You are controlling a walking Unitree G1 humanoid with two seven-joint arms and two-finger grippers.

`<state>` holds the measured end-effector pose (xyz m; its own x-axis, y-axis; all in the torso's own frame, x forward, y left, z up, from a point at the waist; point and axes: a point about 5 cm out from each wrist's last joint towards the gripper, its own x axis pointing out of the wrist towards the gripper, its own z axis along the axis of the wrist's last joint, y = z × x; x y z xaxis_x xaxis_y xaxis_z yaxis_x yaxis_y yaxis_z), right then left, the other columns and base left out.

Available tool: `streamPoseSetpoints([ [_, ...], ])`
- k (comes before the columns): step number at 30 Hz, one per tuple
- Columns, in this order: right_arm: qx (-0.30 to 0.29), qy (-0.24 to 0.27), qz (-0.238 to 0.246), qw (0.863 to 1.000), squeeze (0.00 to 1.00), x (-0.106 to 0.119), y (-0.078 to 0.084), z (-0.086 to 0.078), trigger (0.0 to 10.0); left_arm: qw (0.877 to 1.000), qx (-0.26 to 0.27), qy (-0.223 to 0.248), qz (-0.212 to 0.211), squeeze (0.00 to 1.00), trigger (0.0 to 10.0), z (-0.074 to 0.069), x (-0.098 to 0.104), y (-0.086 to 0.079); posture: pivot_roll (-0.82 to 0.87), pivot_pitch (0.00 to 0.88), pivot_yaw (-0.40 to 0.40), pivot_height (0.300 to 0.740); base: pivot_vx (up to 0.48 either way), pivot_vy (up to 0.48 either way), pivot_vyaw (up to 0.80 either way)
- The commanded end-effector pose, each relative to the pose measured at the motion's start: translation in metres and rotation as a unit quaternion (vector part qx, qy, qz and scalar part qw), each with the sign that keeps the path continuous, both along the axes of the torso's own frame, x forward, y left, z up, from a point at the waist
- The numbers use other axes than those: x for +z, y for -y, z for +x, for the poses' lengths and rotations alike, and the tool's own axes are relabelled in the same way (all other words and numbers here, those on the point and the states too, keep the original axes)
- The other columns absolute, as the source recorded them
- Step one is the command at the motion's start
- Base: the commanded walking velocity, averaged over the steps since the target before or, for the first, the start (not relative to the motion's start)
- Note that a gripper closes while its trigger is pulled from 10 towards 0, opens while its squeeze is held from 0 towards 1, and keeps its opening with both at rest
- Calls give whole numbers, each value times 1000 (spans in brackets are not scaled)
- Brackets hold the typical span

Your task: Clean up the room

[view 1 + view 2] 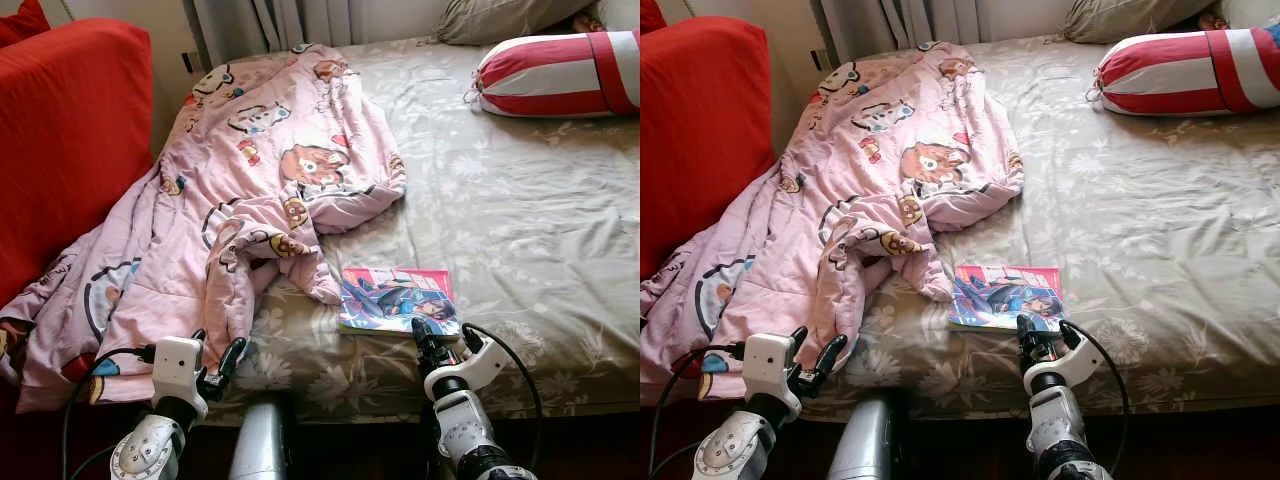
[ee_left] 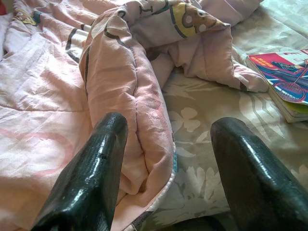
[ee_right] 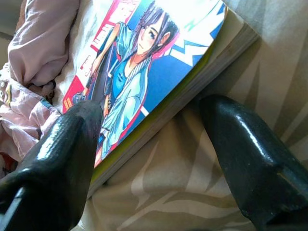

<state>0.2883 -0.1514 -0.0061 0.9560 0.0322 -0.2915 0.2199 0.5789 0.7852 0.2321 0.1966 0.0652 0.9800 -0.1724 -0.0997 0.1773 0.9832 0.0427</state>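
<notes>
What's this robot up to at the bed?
The robot stands at the edge of a bed that needs tidying. Its right gripper is open at the near corner of a comic book lying flat on the sheet, one finger over the cover, nothing gripped yet. Its left gripper is open too, at the hanging edge of a crumpled pink cartoon blanket. A red and white bolster pillow lies at the far end.
</notes>
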Motion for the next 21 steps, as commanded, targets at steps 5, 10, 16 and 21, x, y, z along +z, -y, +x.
streamPoseSetpoints([
  [5,-6,-21,16,1000,0,-5,-3,-4,10000,1000,-3,3,15,0,10000,-5,4,-4,252,109,137,538,0,0,0],
  [10,-8,-25,17,1000,0,-5,-1,-3,10000,1000,-4,2,17,0,10000,-7,5,-4,262,117,140,538,0,0,0],
  [16,-14,-14,27,999,0,2,1,5,10000,1000,-6,3,22,0,10000,-11,8,-4,280,132,143,538,0,0,0],
  [21,-7,2,33,999,0,12,-1,15,10000,1000,-8,4,25,0,10000,-13,10,-3,286,139,144,538,0,0,0],
])
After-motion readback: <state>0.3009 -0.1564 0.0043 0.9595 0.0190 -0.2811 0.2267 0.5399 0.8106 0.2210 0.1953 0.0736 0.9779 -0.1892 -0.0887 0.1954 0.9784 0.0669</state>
